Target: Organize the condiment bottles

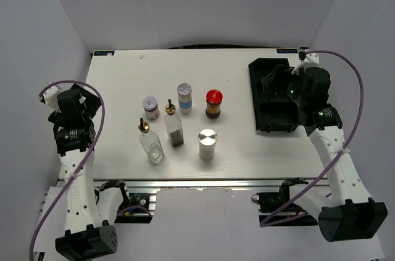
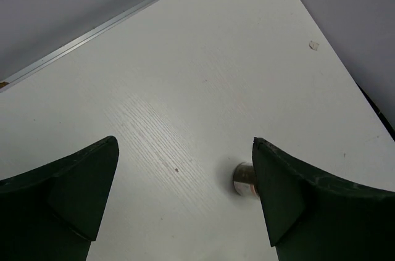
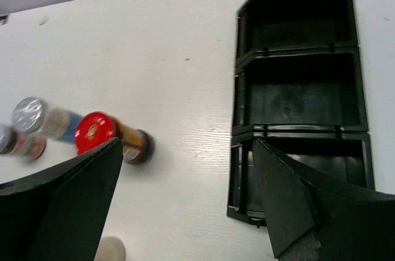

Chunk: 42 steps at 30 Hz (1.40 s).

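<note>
Condiment bottles (image 1: 174, 130), six in all, stand clustered mid-way across your white table (image 1: 117, 82), well apart from the black plastic compartment tray (image 1: 266, 113) at three o'clock. Your right gripper (image 3: 185, 171) hangs spread wide by the tray's left edge, with the red-lidded dark jar (image 3: 99, 132) at its nine o'clock. Your left gripper (image 2: 185, 171) is spread too, over bare tabletop. The small blurred object (image 2: 245, 178) beside its right finger may be one jar.

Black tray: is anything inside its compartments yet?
In the black tray, the two far compartments show only bare floor. The near compartment is partly covered by the right pincer, hiding the rest.
</note>
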{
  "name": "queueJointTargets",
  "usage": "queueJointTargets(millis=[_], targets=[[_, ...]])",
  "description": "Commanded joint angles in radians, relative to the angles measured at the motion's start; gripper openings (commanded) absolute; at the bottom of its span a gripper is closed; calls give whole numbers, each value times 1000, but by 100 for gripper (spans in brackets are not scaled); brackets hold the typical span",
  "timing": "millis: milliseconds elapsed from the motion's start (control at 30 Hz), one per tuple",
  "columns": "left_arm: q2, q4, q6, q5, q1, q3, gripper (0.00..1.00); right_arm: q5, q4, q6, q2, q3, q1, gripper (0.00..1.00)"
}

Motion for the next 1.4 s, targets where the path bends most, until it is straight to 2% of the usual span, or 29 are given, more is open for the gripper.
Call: queueJointTargets(millis=[0,133,167,200,333,433,600,800,1067,1233,1333,1367], targets=[[-44,-17,66,87,2,15,98,-218,149,-56,-75,-32,-3,89],[-91,-4,122,179,2,-33,98,-497,408,-70,-106,-141,10,88],[-100,-4,135,191,2,-42,98,-589,418,-67,-96,-135,26,88],[-117,-10,146,196,2,-45,98,-591,407,-75,-69,-119,58,88],[-154,-20,175,195,2,-50,98,-452,251,-326,32,4,406,89],[-175,-17,184,204,2,-63,98,-476,254,-377,124,53,539,89],[-188,-10,198,210,2,-74,98,-390,275,-469,288,148,715,89],[-205,-8,198,211,0,-90,98,-358,330,-442,453,246,769,89],[-202,9,195,227,-3,-109,98,-323,454,-420,571,254,807,89],[-199,12,195,225,-1,-110,98,-314,554,-383,602,225,806,83],[-196,6,195,221,-3,-106,98,-320,563,-380,609,218,807,77],[-197,6,195,221,-1,-106,98,-318,565,-380,609,214,806,72]])
